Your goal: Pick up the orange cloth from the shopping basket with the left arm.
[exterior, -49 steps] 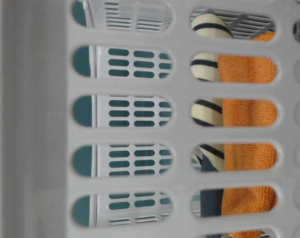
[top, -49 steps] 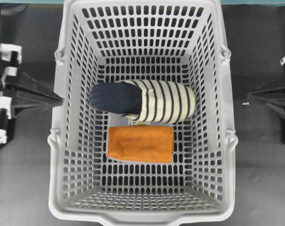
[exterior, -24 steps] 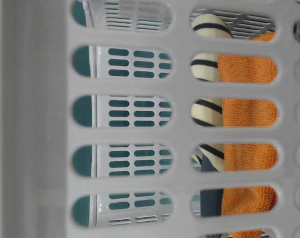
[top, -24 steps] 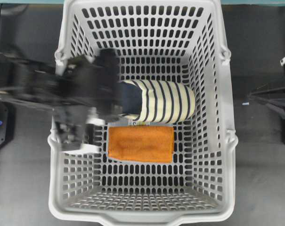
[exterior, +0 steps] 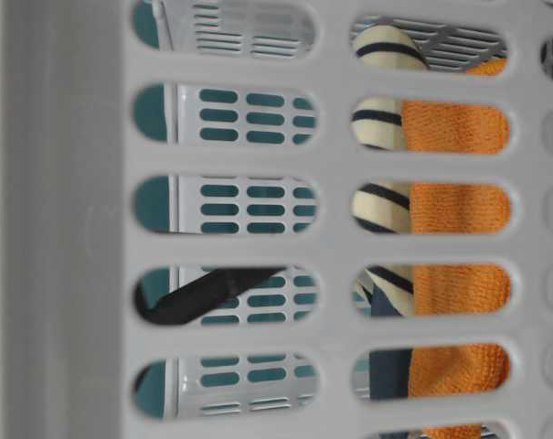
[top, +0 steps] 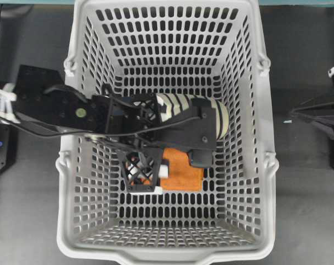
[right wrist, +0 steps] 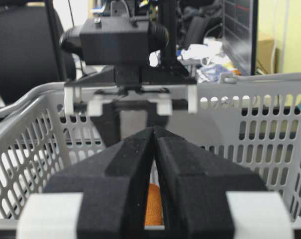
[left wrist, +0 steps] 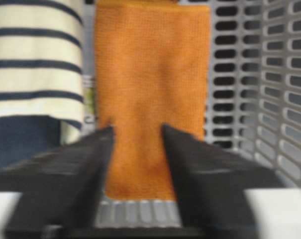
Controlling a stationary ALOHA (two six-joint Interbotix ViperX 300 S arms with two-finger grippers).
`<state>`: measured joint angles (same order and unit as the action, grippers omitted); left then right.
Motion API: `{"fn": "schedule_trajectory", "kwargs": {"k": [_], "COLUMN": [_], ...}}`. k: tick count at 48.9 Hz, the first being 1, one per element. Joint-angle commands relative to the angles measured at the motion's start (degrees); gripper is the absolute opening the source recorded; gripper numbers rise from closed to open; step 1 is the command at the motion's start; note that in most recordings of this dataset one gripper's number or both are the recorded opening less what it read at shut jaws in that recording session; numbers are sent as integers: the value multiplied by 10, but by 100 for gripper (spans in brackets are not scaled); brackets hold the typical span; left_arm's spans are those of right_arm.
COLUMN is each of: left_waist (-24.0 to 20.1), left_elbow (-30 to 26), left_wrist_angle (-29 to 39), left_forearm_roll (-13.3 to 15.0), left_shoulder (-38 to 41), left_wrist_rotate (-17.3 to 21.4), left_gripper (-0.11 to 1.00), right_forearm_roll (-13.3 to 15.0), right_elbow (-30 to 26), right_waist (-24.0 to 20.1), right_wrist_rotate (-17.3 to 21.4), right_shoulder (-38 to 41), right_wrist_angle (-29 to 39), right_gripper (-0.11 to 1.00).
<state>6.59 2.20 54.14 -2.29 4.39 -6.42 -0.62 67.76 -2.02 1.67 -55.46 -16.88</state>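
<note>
While the left gripper [left wrist: 135, 130], jaws spread, seemingly hovers above the orange cloth [left wrist: 152, 74], descend squarely, avoiding the slipper [left wrist: 36, 59] at nine o'clock.

My overhead: left arm [top: 100, 116] hides orange cloth's [top: 183, 174] nine-o'clock half and the slipper's [top: 219, 118] navy end. Wrist fingers [left wrist: 65, 169] blurred.

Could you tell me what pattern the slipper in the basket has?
Cream with navy stripes and a navy insole on the slipper, clearest in the left wrist view.
</note>
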Motion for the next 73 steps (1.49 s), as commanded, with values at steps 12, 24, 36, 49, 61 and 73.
{"fn": "schedule_trajectory", "kwargs": {"k": [12,24,36,49,61,73], "left_waist": [11,18,15,15,5,-15], "left_elbow": [-3,38,81,80,47,-44], "left_wrist_angle": [-29,-62,-89,-95,-84,17], "left_forearm_roll": [-2,-2,-2,-2,-3,-3], "left_shoulder": [40,73,64,60,32,-1], "left_wrist_rotate": [6,-3,-4,4,8,9], "left_gripper": [91,90,90,71,15,15], "right_forearm_roll": [-4,-4,-4,-4,-4,-4], "right_elbow": [-4,2,6,9,11,12], "right_waist": [6,6,6,8,12,13], "right_wrist_rotate": [1,1,1,1,1,2], "right_shoulder": [3,2,2,2,1,1], "right_wrist_angle": [-3,-3,-3,-3,-3,-3], "right_gripper": [0,0,0,0,0,0]}}
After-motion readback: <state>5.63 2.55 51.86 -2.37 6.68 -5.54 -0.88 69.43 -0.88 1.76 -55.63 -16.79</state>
